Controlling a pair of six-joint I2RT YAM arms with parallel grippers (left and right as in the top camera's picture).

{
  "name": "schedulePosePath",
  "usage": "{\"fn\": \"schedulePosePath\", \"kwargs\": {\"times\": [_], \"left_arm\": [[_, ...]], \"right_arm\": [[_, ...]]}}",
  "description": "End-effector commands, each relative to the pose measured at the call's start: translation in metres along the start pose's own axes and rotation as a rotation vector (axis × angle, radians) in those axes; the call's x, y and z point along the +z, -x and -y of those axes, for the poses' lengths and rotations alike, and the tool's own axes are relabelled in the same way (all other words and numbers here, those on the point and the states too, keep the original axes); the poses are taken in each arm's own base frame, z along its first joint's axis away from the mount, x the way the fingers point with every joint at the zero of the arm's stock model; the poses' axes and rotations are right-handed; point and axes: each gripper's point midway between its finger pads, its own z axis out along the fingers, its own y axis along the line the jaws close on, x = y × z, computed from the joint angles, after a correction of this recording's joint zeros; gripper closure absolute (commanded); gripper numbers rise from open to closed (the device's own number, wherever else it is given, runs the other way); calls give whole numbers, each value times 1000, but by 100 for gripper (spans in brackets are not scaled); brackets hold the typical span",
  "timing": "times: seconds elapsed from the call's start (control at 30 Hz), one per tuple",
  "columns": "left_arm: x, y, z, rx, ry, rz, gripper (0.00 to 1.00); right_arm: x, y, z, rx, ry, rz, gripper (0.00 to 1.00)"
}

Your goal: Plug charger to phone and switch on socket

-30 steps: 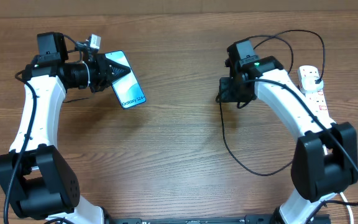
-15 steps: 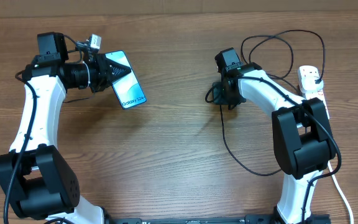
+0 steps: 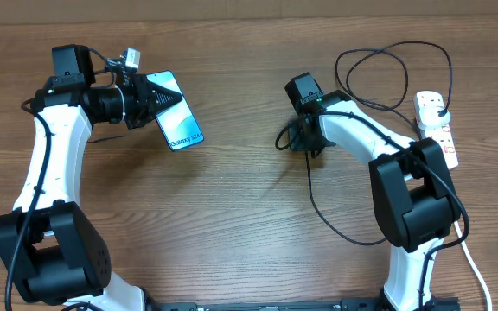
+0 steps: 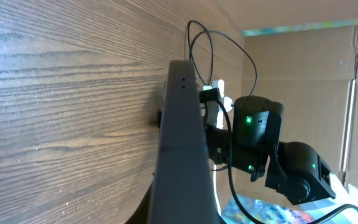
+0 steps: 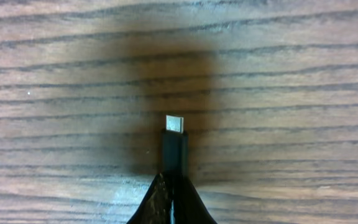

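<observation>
Your left end effector [image 3: 161,99] is clenched on the phone [image 3: 182,128], a slim black-edged slab with a lit teal screen, at the far left of the wood-grain desk [image 3: 232,225]. Its wrist view shows you only the phone's thin dark edge. Your right end effector [image 5: 173,198] is grasping the charger [image 5: 174,146] just behind its small silver rectangular tip, close over the desk near the middle. The thin black cable loops away toward the long white socket [image 3: 437,130] at the right.
</observation>
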Motion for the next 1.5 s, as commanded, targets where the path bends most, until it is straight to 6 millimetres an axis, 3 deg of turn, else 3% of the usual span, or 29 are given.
{"fn": "schedulePosePath", "kwargs": {"times": [0.0, 0.07, 0.17, 0.23, 0.27, 0.33, 0.5, 0.67, 0.8, 0.83, 1.0, 1.1, 1.2, 1.47], "left_arm": [[-8, 4, 23, 19, -57, 24, 96], [-8, 6, 33, 58, -103, 22, 96], [-10, 7, 51, 137, -192, 16, 96], [-15, 6, 70, 196, -292, -1, 96], [-16, 6, 72, 199, -303, -3, 96], [-14, 4, 73, 197, -307, -11, 96], [1, -4, 78, 214, -291, -38, 96], [10, -12, 85, 227, -298, -66, 96], [10, -12, 85, 227, -296, -66, 96], [10, -12, 85, 227, -296, -66, 96], [11, -10, 83, 227, -283, -59, 96], [11, -10, 82, 227, -280, -58, 96], [12, -10, 82, 226, -277, -56, 96], [11, -11, 82, 223, -279, -60, 96]], "right_arm": [[14, -25, -6, 22, 39, -106, 96], [12, -26, -6, -48, 47, -112, 96], [-11, -26, -23, -123, 208, -118, 96], [-62, -20, -34, -139, 419, -72, 96], [-69, -21, -30, -135, 424, -70, 96], [-82, -38, 10, -96, 304, -127, 96], [-67, -86, 8, -121, 258, -277, 96], [-20, -114, 19, -75, 149, -269, 96], [-14, -101, 9, -78, 194, -203, 60], [-16, -99, 7, -77, 208, -201, 60], [-26, -84, -5, -77, 262, -170, 59], [-25, -75, -11, -83, 287, -133, 70], [-22, -68, -14, -95, 279, -103, 72], [-9, -76, -16, -119, 258, -84, 75]]}}
